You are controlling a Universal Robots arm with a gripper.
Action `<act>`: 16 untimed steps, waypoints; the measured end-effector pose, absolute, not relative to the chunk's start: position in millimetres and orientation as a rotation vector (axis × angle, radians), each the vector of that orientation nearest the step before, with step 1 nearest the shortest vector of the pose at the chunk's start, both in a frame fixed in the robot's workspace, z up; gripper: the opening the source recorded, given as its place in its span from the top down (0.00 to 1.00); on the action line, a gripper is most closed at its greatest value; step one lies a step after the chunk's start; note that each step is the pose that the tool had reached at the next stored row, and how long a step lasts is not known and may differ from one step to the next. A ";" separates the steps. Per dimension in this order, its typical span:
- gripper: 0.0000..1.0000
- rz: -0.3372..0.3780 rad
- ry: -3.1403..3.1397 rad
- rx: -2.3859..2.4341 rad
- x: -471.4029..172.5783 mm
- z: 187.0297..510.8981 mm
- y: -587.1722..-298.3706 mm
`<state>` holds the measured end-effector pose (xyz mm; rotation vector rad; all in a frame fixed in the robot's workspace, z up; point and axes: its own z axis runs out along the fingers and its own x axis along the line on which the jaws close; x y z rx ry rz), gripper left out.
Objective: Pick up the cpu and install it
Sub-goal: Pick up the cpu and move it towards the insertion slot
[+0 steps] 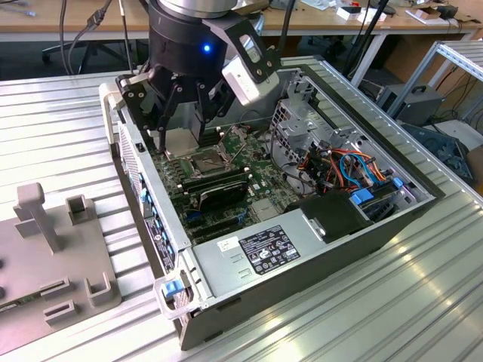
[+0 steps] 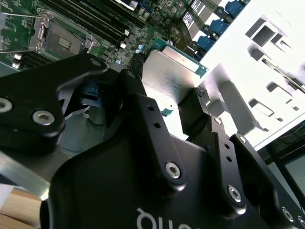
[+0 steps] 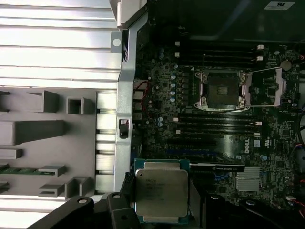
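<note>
Black gripper (image 2: 167, 93) fingers clamped on opposite edges of the small flat silver-grey square cpu (image 3: 161, 190), above the dark open socket (image 3: 221, 89); likely light, stiff, fragile underneath, so edge grip suits.

Below me the open computer case (image 1: 324, 264) lies on a ribbed metal table (image 1: 392, 317); beside it sits a grey holder tray (image 1: 30, 264).

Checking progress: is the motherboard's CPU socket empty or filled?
Empty: dark square socket lies bare, while the flat silver-grey square cpu sits between the jaws.
</note>
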<state>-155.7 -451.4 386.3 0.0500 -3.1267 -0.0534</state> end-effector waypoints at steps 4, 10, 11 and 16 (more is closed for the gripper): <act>0.45 -0.053 -3.127 0.050 -155.0 386.3 -451.4; 0.45 -0.053 -3.127 0.050 -153.8 386.2 -451.3; 0.45 -0.053 -3.127 0.050 -153.1 386.3 -451.3; 0.45 -0.053 -3.127 0.050 -146.3 386.2 -451.3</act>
